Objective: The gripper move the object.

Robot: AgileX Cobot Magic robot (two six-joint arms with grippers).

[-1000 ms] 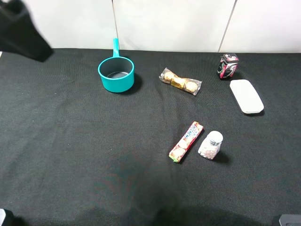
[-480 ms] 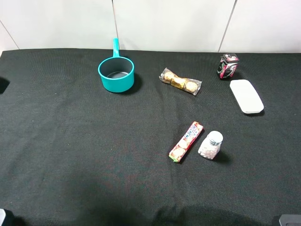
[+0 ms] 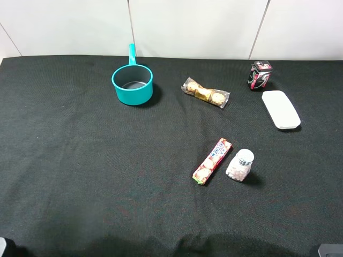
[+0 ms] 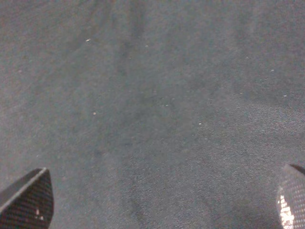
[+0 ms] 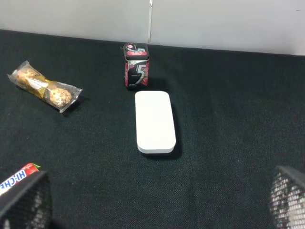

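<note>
The object, a small clear bottle with a silver cap and pink-white candies, lies on the black cloth right of centre, beside a red candy roll. Neither gripper shows in the exterior high view. The left gripper hangs open over bare black cloth, its two fingertips far apart with nothing between them. The right gripper is also open and empty. The right wrist view does not show the bottle, only the end of the candy roll.
A teal saucepan stands at the back left. A packet of round cookies lies at the back centre. A dark pink-patterned can and a white flat box sit at the back right. White wall panels rise behind the table.
A black arm end at the top left of the exterior high view has drawn off to the left and out of the picture. The items on the cloth have not moved.
</note>
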